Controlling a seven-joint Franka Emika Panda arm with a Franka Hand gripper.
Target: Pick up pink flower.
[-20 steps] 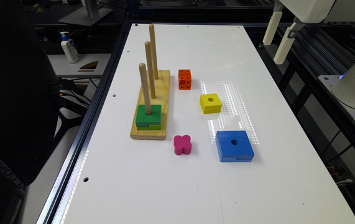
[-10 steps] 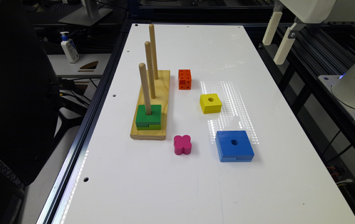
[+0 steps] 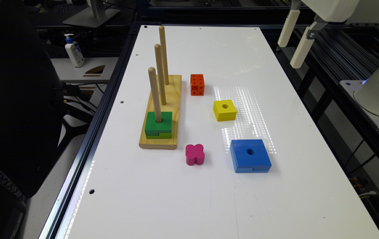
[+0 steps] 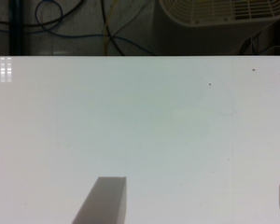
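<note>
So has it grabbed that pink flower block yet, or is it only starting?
Only starting. Nothing looks done: the pink flower sits untouched on the white table, between the wooden peg base and the blue block. The claw hangs open high above the table's right edge. Reaching over, lowering, gripping and lifting all remain.

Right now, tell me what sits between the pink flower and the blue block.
Nothing. In the exterior view, only bare white table separates the pink flower from the blue block; they stand apart, side by side.
</note>
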